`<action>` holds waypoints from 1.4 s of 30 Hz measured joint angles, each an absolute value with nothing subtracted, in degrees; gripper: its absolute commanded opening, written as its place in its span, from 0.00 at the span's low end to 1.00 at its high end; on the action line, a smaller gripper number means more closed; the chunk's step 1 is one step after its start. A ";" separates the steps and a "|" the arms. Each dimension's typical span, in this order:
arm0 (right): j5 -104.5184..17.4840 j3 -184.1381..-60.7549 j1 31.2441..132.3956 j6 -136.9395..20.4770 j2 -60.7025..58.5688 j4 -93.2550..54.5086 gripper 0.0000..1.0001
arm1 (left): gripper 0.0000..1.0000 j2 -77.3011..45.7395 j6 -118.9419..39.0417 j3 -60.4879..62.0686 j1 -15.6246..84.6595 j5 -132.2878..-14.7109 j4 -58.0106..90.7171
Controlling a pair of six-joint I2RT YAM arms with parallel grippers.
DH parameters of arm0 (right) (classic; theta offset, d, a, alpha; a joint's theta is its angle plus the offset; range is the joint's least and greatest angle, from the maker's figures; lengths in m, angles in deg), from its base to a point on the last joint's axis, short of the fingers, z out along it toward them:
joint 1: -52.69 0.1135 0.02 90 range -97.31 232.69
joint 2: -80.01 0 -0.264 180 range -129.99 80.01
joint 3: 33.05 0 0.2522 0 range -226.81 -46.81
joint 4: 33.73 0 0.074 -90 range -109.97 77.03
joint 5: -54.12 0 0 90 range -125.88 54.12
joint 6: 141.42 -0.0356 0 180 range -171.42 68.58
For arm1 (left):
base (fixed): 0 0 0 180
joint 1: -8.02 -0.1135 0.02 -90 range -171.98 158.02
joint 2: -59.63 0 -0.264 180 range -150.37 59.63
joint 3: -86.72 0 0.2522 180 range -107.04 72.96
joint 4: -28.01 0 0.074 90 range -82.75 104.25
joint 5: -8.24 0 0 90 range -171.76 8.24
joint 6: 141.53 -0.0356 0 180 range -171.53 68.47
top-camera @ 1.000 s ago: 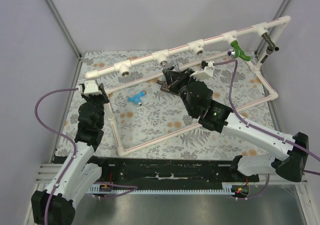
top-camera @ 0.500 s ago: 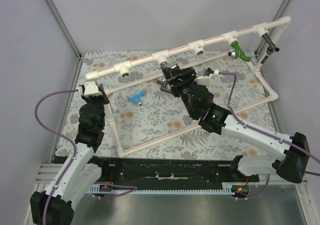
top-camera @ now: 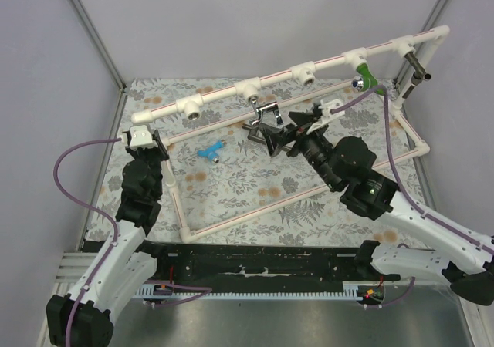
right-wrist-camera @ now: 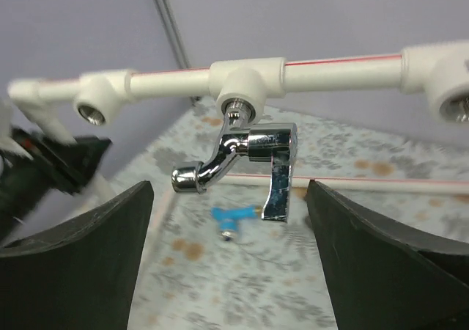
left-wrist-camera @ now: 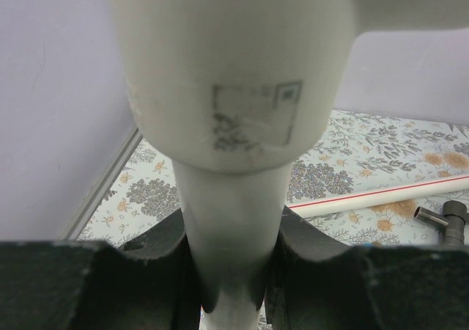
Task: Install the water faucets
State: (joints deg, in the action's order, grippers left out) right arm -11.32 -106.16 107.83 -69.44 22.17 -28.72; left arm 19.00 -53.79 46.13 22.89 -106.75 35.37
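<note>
A shiny silver faucet [right-wrist-camera: 245, 165] hangs from a tee fitting [right-wrist-camera: 245, 88] on the white pipe rail [top-camera: 324, 63]. My right gripper [right-wrist-camera: 230, 198] stands open just in front of it, and neither finger touches it. From above, that silver faucet [top-camera: 266, 113] is just beyond the open right gripper [top-camera: 279, 129]. A green faucet [top-camera: 369, 79] and a dark grey one [top-camera: 417, 68] sit on fittings further right. A light blue faucet [top-camera: 210, 151] lies loose on the table. My left gripper [left-wrist-camera: 229, 271] is shut on an upright white pipe [left-wrist-camera: 227, 220] under an elbow [left-wrist-camera: 227, 73].
Two tee fittings [top-camera: 191, 108] [top-camera: 305, 75] on the rail have bare openings. A low white pipe frame [top-camera: 231, 216] rings the flowered tabletop [top-camera: 255, 181]. Grey walls and metal posts [top-camera: 93, 35] close in the back and sides.
My right gripper has opened, released the silver faucet and drawn back to the right. The faucet stays hanging on its fitting. The left arm has not moved.
</note>
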 measured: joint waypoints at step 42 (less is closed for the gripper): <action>5.82 -114.19 111.54 -55.30 2.41 -40.42 0.00 | 0.02 19.70 -53.94 46.13 24.05 -107.13 34.63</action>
State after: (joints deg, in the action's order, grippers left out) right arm 5.82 -114.19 111.54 -55.30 2.41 -40.42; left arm 19.70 -53.94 46.13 24.05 -107.13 34.63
